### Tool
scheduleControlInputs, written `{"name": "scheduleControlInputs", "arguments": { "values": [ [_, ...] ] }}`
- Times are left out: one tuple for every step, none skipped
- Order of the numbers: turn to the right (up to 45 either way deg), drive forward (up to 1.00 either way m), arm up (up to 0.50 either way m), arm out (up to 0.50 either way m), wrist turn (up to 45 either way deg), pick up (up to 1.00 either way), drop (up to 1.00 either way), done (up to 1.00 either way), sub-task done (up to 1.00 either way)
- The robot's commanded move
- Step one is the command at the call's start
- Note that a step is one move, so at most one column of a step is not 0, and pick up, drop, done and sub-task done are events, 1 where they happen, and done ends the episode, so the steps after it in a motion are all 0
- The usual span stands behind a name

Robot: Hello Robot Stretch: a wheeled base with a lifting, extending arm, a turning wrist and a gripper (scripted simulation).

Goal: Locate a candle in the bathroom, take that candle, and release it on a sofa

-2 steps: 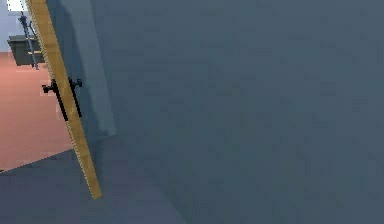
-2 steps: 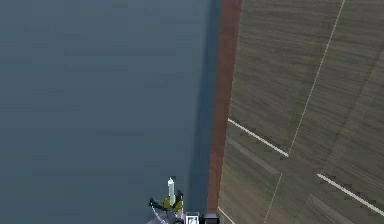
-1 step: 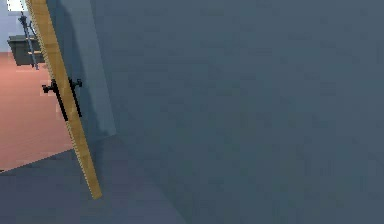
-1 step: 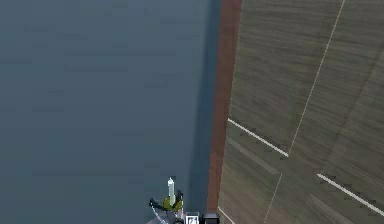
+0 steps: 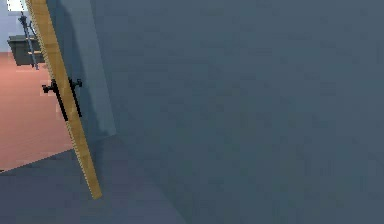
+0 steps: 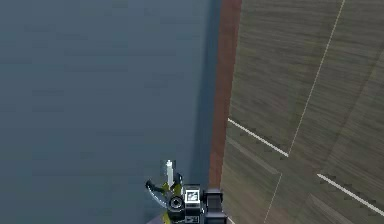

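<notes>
In the arm side view, the gripper [image 6: 166, 187] sits low against a plain blue-grey surface [image 6: 90, 90]. It holds a slim pale candle [image 6: 169, 168] at its far end, clear of any surface. The candle's long axis runs straight up the picture, away from the gripper's body. Beside the gripper are two white squares [image 6: 190, 197] with black marks. A dark panelled door lies to the right. In the forward view, a wooden door [image 5: 48, 55] stands edge-on with black handles [image 5: 72, 97].

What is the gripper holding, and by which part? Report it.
The gripper holds a slim pale candle by its lower end. The upper end stands free against the bare blue-grey surface.
</notes>
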Motion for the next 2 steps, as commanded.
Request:
{"name": "scheduleControlInputs", "arguments": {
  "values": [
    [0.0, 0.0, 0.26, 0.0, 0.0, 0.0, 0.0, 0.0, 0.0],
    [0.0, 0.0, 0.0, 0.0, -45.0, 0.0, 0.0, 0.0, 0.0]
  ]
}}
